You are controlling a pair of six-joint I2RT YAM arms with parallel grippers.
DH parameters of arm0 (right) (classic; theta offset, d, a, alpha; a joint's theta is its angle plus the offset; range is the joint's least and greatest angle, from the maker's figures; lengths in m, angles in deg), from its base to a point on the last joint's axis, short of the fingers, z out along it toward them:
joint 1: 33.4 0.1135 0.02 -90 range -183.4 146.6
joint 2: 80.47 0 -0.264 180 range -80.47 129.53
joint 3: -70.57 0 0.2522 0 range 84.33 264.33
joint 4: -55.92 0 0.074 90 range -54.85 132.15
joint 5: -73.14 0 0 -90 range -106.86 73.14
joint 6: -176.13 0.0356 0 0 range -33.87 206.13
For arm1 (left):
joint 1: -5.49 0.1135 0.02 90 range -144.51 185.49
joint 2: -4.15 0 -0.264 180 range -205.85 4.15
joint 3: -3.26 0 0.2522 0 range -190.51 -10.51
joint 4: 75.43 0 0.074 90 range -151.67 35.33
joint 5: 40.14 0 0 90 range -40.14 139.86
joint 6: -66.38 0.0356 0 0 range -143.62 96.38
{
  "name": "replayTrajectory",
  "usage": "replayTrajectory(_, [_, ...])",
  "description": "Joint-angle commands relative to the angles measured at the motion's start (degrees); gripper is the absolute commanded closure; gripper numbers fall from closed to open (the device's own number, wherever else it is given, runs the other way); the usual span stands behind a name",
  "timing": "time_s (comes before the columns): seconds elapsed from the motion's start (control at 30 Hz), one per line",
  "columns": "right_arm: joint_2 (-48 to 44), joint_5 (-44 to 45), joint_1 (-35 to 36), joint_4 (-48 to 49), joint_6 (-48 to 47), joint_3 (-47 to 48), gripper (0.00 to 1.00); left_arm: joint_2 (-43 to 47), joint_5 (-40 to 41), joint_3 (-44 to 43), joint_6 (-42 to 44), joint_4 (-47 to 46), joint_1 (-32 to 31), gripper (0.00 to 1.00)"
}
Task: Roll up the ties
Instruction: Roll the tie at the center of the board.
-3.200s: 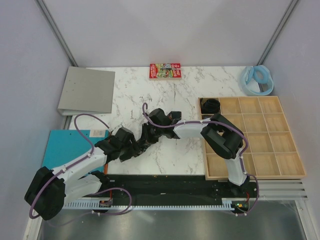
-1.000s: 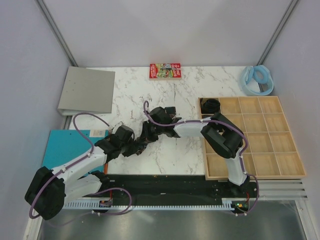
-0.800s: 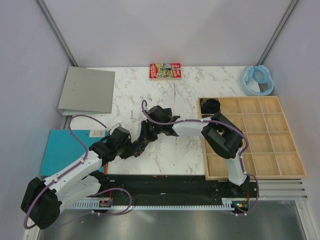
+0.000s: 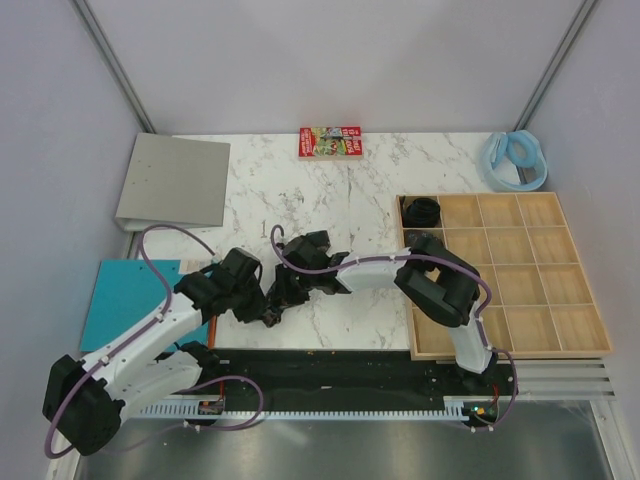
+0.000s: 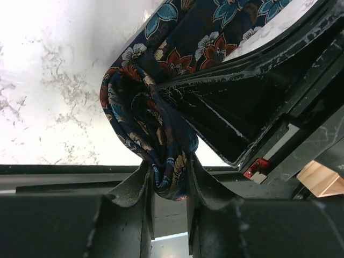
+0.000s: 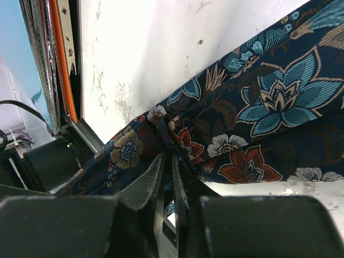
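Left wrist view: soft, likely slippery tie (image 5: 150, 123) is being pinched at its bunched six-o'clock fold by left jaws and right jaws.

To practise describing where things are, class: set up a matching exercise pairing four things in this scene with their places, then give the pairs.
1 coiled tie
2 long tie
3 grey binder
4 red box

a far edge of the table, middle
b far-left compartment of the tray
c pinched by left gripper and right gripper
d far-left corner of the table

Pairs: 1-b, 2-c, 3-d, 4-a
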Motion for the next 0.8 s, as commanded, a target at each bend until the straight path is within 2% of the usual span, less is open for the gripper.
replayTrajectory(0.0, [-0.3, -0.8, 2.5, 0.0, 1.1, -0.7, 0.83, -1.7, 0.5, -5.1, 2.5, -3.0, 0.5, 0.87])
replayTrajectory(0.17, [-0.1, 0.3, 2.7, -0.7, 0.2, 0.0, 0.82, -5.6, 0.4, -7.1, 4.3, -3.1, 1.2, 0.87])
replayTrajectory(0.33, [0.4, 2.6, 1.6, -8.4, -4.1, 4.3, 0.82, -9.6, -1.0, -8.9, 6.8, -3.2, 1.8, 0.87])
replayTrajectory(0.63, [-2.5, 2.9, -5.0, -12.7, -7.1, 7.1, 0.74, -13.6, -2.5, -12.0, 10.4, -1.6, 3.0, 0.89])
replayTrajectory(0.77, [-4.5, 1.9, -8.2, -12.7, -7.2, 6.8, 0.74, -14.3, -2.3, -13.1, 11.4, -0.4, 3.6, 0.90])
